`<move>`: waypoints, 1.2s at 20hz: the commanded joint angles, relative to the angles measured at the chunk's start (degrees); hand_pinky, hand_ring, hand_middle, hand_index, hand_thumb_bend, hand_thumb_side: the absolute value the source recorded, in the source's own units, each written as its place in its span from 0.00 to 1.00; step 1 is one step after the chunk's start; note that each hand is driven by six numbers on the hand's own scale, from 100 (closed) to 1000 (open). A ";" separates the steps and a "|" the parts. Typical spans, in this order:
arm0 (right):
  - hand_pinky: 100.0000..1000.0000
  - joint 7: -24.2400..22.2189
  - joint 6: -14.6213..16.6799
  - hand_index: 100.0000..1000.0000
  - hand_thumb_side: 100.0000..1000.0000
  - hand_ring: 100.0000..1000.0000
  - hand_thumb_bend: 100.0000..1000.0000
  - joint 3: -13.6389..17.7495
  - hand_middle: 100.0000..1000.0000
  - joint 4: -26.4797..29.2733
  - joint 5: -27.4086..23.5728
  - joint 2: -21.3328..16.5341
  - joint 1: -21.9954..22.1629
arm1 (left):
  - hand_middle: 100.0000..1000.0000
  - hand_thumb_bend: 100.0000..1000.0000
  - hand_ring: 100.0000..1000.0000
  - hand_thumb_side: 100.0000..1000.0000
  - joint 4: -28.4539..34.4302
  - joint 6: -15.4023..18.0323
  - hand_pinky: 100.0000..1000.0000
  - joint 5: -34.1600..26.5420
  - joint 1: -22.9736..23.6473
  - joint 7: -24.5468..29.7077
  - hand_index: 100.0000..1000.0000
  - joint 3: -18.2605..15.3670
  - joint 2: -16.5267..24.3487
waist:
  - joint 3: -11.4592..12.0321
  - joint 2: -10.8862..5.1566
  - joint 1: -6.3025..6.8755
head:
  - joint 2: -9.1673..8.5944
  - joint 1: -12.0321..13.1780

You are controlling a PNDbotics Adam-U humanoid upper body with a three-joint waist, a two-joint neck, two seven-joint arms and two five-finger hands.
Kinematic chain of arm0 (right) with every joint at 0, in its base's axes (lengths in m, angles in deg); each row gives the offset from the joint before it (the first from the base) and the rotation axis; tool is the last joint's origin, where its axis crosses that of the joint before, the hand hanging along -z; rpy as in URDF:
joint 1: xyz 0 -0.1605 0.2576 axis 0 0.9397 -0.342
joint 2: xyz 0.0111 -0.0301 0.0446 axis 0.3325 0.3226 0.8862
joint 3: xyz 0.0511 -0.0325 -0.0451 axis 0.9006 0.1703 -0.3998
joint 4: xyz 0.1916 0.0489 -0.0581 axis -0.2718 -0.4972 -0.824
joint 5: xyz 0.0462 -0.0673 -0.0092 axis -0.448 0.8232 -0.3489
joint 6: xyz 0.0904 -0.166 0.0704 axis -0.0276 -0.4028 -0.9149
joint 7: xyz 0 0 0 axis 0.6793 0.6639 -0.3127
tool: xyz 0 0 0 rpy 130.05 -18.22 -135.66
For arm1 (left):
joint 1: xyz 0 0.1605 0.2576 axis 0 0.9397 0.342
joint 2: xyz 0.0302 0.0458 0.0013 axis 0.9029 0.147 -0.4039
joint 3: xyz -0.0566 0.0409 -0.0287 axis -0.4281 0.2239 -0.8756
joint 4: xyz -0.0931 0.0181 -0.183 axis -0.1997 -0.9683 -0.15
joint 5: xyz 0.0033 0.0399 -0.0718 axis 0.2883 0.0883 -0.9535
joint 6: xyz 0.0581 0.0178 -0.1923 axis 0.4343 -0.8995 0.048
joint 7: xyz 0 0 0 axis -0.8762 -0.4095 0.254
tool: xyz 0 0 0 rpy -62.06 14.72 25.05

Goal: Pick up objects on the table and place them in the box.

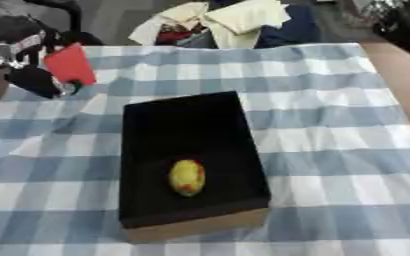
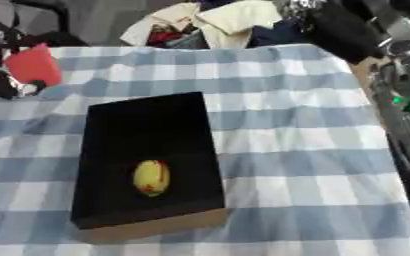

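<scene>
Box lies near and right of your left hand, whose fingers grip a red block at far left.

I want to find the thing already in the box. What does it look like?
Look at the blue-and-white checked tablecloth, then the square black box lying in its middle. Inside, towards the near end, sits a small egg-shaped fruit, yellow with red patches. It is the only thing in the box.
</scene>
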 commanded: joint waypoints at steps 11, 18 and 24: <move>0.84 0.31 -0.15 0.77 0.81 0.79 0.00 0.70 0.68 1.41 0.54 -0.20 -0.96 | 0.26 0.00 0.51 0.12 19.44 5.56 0.53 1.79 -0.93 0.11 0.61 4.17 2.17 | -0.08 -1.21 0.05 | 1.67 0.75; 0.84 0.20 -0.20 0.77 0.82 0.79 0.00 0.72 0.68 1.49 0.48 0.01 -0.81 | 0.26 0.00 0.50 0.10 19.62 11.02 0.53 1.88 -1.96 -4.44 0.60 8.29 0.27 | -0.34 -1.21 0.17 | 0.91 1.24; 0.84 0.08 -0.19 0.78 0.82 0.79 0.00 0.71 0.68 1.44 0.48 0.08 -0.78 | 0.26 0.00 0.51 0.09 19.62 14.18 0.54 2.76 -1.78 -4.89 0.60 11.60 -0.96 | -0.50 -1.13 0.18 | 0.77 1.49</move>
